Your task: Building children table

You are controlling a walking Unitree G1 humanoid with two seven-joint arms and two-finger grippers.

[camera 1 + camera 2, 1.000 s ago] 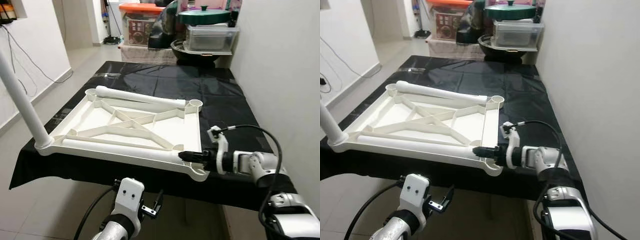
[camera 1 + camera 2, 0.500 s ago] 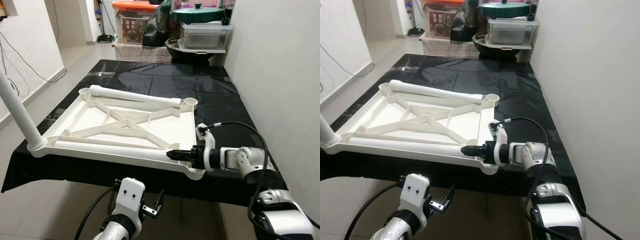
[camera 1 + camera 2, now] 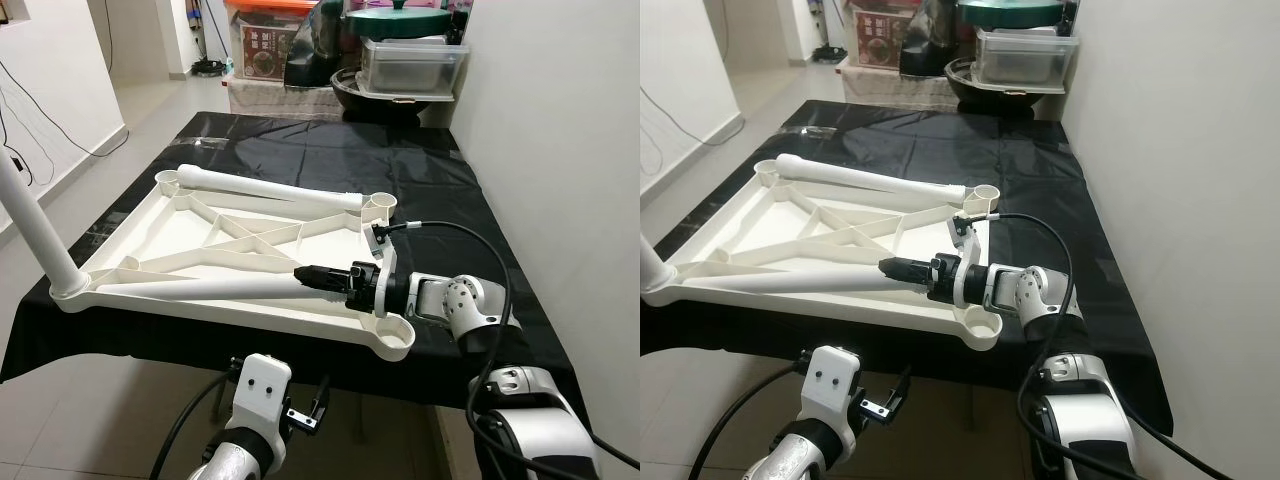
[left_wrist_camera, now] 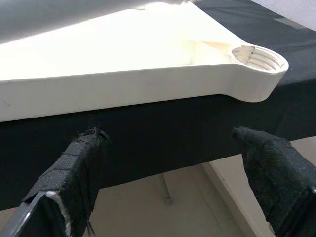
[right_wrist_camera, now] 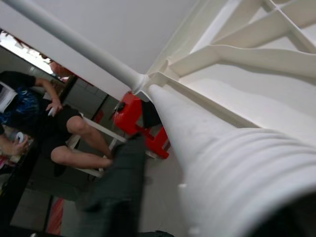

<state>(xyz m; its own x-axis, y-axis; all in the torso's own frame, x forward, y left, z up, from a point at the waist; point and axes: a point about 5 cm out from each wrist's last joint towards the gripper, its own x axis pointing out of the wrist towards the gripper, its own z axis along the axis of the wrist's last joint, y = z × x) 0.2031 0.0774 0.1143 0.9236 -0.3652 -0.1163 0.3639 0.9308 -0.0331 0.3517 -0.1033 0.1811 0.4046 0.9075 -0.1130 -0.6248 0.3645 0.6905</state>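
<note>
The white tabletop [image 3: 182, 236] lies upside down on a black-covered table [image 3: 430, 190]. One white leg [image 3: 36, 226] stands upright in its near left corner. A second leg [image 3: 270, 188] lies along the far rim. My right gripper [image 3: 322, 275] is shut on the ribbed end of a third leg [image 3: 200, 287], held slightly raised and slanting over the near rim; the right wrist view looks along this leg [image 5: 197, 128]. The near right corner socket [image 3: 393, 338] is open. My left gripper [image 4: 168, 138] is held open in front of the table's front edge.
Storage boxes and a pot with a green lid [image 3: 405, 22] crowd the table's far end. A white wall [image 3: 560, 150] runs close along the right side. Tiled floor lies to the left. A person [image 5: 44, 123] sits beside a red stool [image 5: 129, 116].
My right gripper has moved left over the tabletop with the leg's end, lifting it off the near rim and away from the near right corner socket. The camera has shifted.
</note>
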